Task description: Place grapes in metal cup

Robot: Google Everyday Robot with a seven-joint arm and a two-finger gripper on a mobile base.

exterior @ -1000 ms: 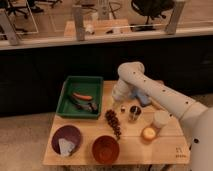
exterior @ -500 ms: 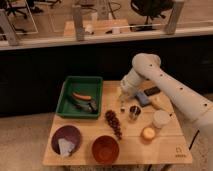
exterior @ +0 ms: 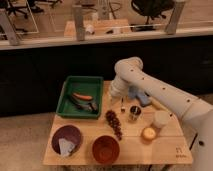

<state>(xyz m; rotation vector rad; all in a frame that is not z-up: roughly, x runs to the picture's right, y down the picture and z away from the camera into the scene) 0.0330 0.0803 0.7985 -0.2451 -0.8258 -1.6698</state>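
One bunch of grapes [exterior: 114, 123] lies ungrasped near the metal cup [exterior: 134, 112]; the tool [exterior: 121, 105] hovers above, its spread unclear; grasping probably comes next.

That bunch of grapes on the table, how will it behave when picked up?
The grapes lie as a long bunch of small berries, so they will likely droop from one grip point. Loose round berries might roll. The gripper hangs above the bunch.
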